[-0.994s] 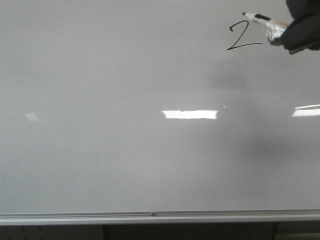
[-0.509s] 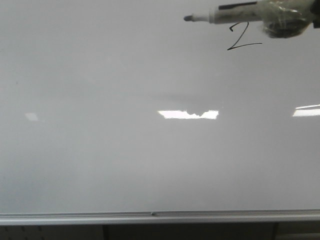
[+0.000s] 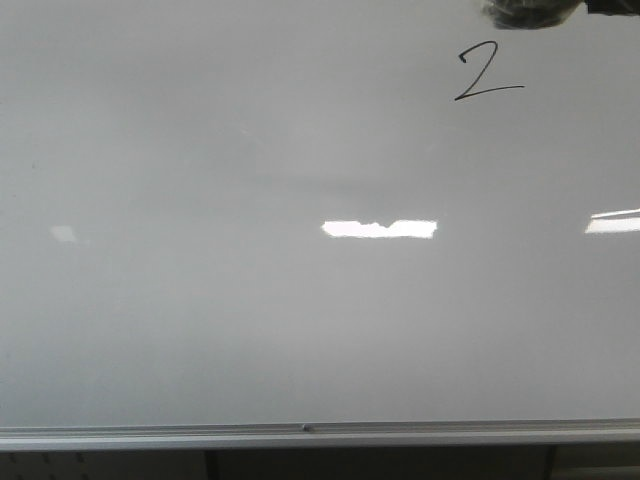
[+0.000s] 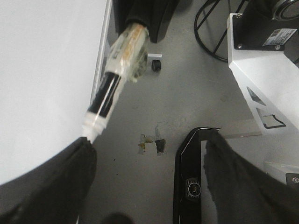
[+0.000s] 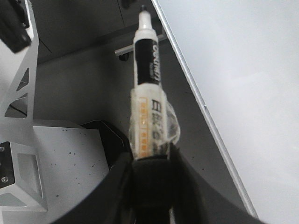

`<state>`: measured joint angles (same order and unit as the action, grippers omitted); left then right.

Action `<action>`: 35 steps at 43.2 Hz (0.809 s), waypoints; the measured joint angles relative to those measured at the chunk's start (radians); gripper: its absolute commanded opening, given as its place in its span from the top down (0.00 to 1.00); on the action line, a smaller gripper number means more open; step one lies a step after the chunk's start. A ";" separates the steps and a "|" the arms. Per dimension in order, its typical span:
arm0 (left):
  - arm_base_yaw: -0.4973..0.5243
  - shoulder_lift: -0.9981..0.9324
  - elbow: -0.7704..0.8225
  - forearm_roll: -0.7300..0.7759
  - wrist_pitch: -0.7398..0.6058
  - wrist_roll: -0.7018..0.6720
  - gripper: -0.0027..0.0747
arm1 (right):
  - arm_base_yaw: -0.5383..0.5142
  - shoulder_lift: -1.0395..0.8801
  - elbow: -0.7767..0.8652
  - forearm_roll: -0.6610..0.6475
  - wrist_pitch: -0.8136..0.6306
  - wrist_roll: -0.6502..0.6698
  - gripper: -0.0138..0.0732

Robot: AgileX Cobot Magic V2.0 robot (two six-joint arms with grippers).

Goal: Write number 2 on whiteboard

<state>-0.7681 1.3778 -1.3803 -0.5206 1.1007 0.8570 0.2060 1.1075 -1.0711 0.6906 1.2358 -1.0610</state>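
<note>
The whiteboard (image 3: 200, 300) fills nearly the whole front view, glossy and pale grey, with bright light patches across its middle and a silver rim along its lower edge. Toward the upper right of it stands the number 2 (image 3: 487, 71), thin and black, its hooked top above a long slanted base stroke. Just above and to the right of the digit, at the top edge of the view, a dark blurred shape pokes in (too cut off to identify).

In the left wrist view the left gripper (image 4: 149, 186) shows two dark padded fingers (image 4: 51, 182) set wide apart with nothing between them; a taped marker (image 4: 114, 84) shows beyond them.

In the right wrist view the right gripper (image 5: 150, 186) is clamped on that marker's (image 5: 148, 98) tape-wrapped barrel, the capless tip pointing away, beside the board's rim.
</note>
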 measured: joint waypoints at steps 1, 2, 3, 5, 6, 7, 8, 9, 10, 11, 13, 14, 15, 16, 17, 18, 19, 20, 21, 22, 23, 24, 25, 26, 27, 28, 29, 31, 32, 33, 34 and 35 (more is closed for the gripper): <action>-0.002 0.016 -0.011 0.003 0.000 0.000 0.34 | 0.000 0.000 0.000 0.000 0.000 0.000 0.92; -0.005 0.028 -0.026 0.005 0.000 0.000 0.34 | 0.000 0.000 0.000 0.000 0.000 0.000 0.92; -0.006 0.039 -0.037 0.007 0.000 0.000 0.34 | 0.000 0.000 0.000 0.000 -0.002 0.000 0.92; -0.006 0.063 -0.061 0.012 0.004 0.000 0.34 | 0.000 0.000 0.000 -0.008 -0.013 0.000 0.92; -0.006 0.076 -0.071 0.017 0.009 0.000 0.34 | 0.000 0.000 0.000 -0.010 -0.017 0.000 0.92; -0.006 0.085 -0.084 0.020 0.012 0.000 0.34 | 0.000 0.000 0.000 -0.013 -0.020 0.000 0.92; -0.006 0.097 -0.096 0.020 0.014 0.000 0.34 | 0.000 0.000 0.000 -0.018 -0.022 0.000 0.92; -0.006 0.108 -0.105 0.022 0.014 0.000 0.34 | 0.000 0.000 0.000 -0.017 -0.022 0.000 0.92; -0.006 0.113 -0.112 0.022 0.011 0.002 0.34 | 0.000 0.000 0.000 -0.016 -0.018 0.000 0.92; -0.006 0.123 -0.121 0.026 0.006 0.006 0.34 | 0.000 0.000 0.000 -0.011 -0.013 0.000 0.92; -0.006 0.136 -0.130 0.034 -0.001 0.013 0.34 | 0.000 0.000 0.000 -0.002 -0.006 0.000 0.92; -0.006 0.143 -0.133 0.039 -0.004 0.018 0.34 | 0.000 0.000 0.000 0.001 -0.006 0.000 0.92; -0.006 0.149 -0.135 0.043 -0.004 0.020 0.34 | 0.000 0.000 0.000 0.001 -0.006 0.000 0.92; -0.006 0.152 -0.137 0.046 -0.006 0.020 0.34 | 0.000 0.000 0.000 0.001 -0.005 0.000 0.92; -0.006 0.153 -0.139 0.048 -0.009 0.025 0.34 | 0.000 0.000 0.000 0.001 -0.005 0.000 0.92; -0.006 0.158 -0.142 0.050 -0.011 0.028 0.34 | 0.000 0.000 0.000 0.001 -0.005 -0.004 0.92; -0.006 0.160 -0.142 0.050 -0.011 0.041 0.34 | 0.000 0.000 0.000 0.001 -0.005 -0.004 0.92; -0.006 0.160 -0.144 0.050 -0.008 0.049 0.34 | 0.000 0.000 0.000 0.001 -0.005 -0.004 0.92; -0.006 0.164 -0.144 0.050 -0.008 0.058 0.34 | 0.000 0.000 0.000 0.001 -0.005 -0.004 0.92; -0.009 0.165 -0.144 0.050 -0.004 0.069 0.34 | 0.000 0.000 0.000 0.001 -0.005 -0.004 0.92; -0.009 0.170 -0.144 0.050 -0.004 0.076 0.34 | 0.000 0.000 0.000 0.001 -0.004 -0.004 0.92; -0.011 0.171 -0.144 0.050 -0.002 0.083 0.34 | 0.000 0.000 0.000 0.001 -0.004 -0.004 0.92; -0.009 0.175 -0.144 0.050 -0.002 0.088 0.35 | 0.000 0.000 0.000 0.001 -0.004 -0.004 0.92; -0.009 0.179 -0.144 0.050 -0.002 0.093 0.35 | 0.000 0.000 0.000 0.001 -0.003 -0.004 0.92; -0.009 0.182 -0.144 0.050 -0.002 0.095 0.36 | 0.000 0.000 0.000 0.001 -0.003 -0.004 0.92; -0.009 0.185 -0.144 0.050 0.000 0.097 0.38 | 0.000 0.000 0.000 0.001 -0.003 -0.004 0.92; -0.009 0.186 -0.144 0.050 0.000 0.097 0.41 | 0.000 0.000 0.000 0.001 -0.001 -0.004 0.92; -0.011 0.190 -0.144 0.050 0.003 0.098 0.45 | 0.000 0.000 0.000 0.001 -0.001 -0.004 0.92; -0.011 0.190 -0.144 0.049 0.005 0.098 0.49 | 0.000 0.000 0.000 0.001 -0.001 -0.004 0.92; -0.014 0.190 -0.144 0.049 0.007 0.100 0.51 | 0.000 0.000 0.000 0.001 -0.001 -0.004 0.92; -0.013 0.190 -0.144 0.049 0.011 0.100 0.54 | 0.000 0.000 0.000 0.001 -0.001 -0.004 0.92; -0.013 0.190 -0.144 0.049 0.016 0.100 0.57 | 0.000 0.000 0.000 0.001 -0.001 -0.004 0.92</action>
<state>-0.7813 1.5682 -1.5239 -0.4721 1.1169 0.9569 0.2060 1.1075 -1.0711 0.6913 1.2351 -1.0651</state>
